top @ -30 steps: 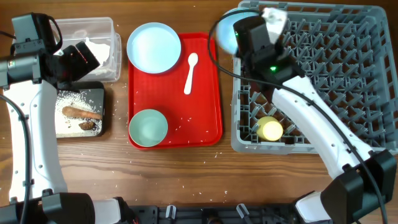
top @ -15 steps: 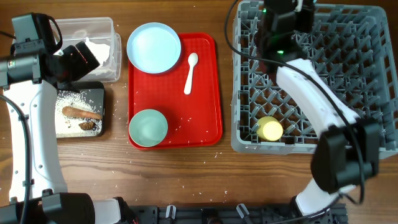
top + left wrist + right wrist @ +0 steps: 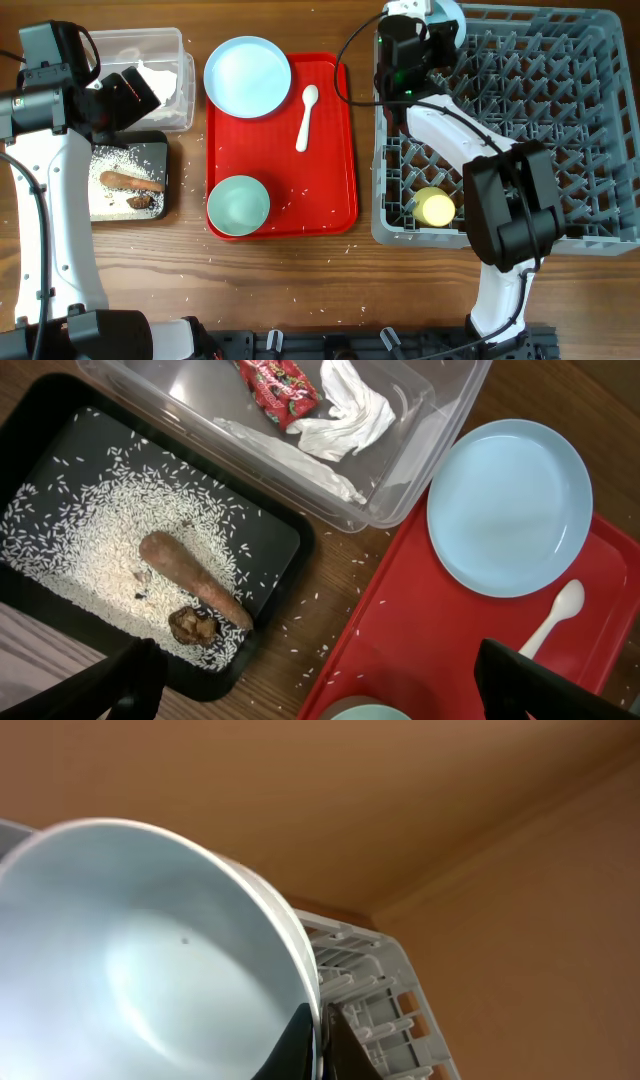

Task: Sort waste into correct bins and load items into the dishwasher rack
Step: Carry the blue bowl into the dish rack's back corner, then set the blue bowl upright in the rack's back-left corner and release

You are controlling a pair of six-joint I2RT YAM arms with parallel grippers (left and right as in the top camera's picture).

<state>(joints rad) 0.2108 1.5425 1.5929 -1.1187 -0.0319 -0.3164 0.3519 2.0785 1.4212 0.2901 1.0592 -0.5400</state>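
Note:
My right gripper (image 3: 420, 28) is shut on the rim of the pale blue bowl (image 3: 447, 12), held over the far left corner of the grey dishwasher rack (image 3: 540, 130). The right wrist view shows the fingers pinching the bowl (image 3: 150, 950). A yellow cup (image 3: 436, 207) sits in the rack. My left gripper (image 3: 125, 95) hangs open and empty above the clear tub (image 3: 420, 460) and black tray (image 3: 290, 545). The tub holds the red wrapper (image 3: 275, 380) and tissue (image 3: 345, 410). The tray holds rice, the sausage piece (image 3: 190, 575) and the lump (image 3: 193, 626).
A flat red tray (image 3: 320, 190) carries the pale blue plate (image 3: 248, 76), white spoon (image 3: 306, 116) and mint-green bowl (image 3: 238, 205). Loose rice grains lie on the wood and the red tray. The right arm's cable loops over the rack's left edge.
My right gripper has swung with the pale blue bowl from the rack's left rim to its far edge, then back to the far left corner. The left arm has not moved.

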